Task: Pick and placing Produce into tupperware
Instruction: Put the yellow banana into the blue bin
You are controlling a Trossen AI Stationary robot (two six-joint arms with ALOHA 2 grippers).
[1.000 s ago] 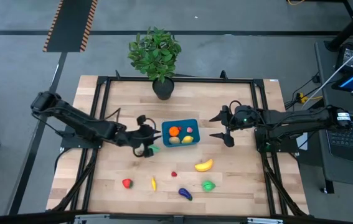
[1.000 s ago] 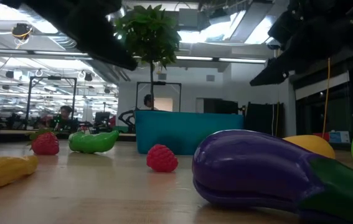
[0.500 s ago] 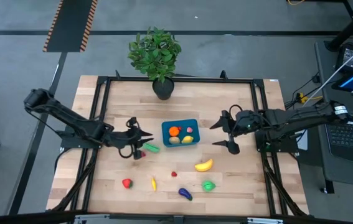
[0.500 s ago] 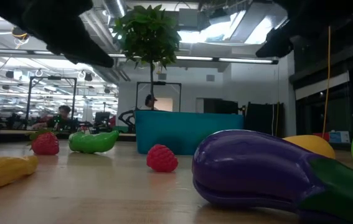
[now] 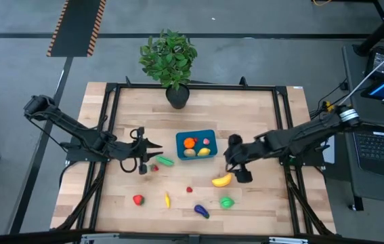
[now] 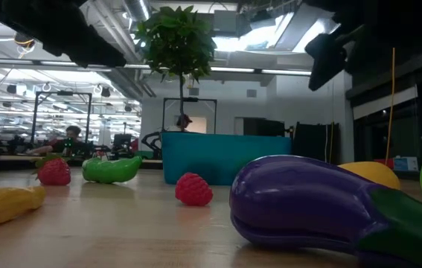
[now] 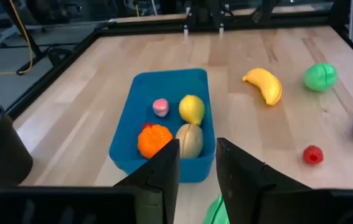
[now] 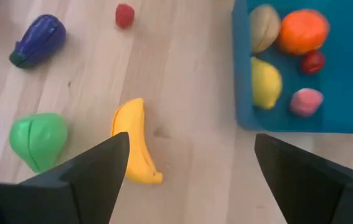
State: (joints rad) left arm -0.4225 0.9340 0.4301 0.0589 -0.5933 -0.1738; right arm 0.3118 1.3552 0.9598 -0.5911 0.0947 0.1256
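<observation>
Teal tupperware sits mid-frame on the tabletop, some produce inside; right claw, fingers spread wide, hangs just above the yellow banana; left claw, slightly parted and empty, waits left of the tupperware beside a green pepper.

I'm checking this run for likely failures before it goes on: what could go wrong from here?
The right gripper hangs open next to the banana, with the green fruit close by; a slightly off descent might nudge either one away. The banana's curve may let it twist between the fingers. The left gripper sits near the green pepper beside the tupperware; a careless move could push the pepper into its wall.
</observation>
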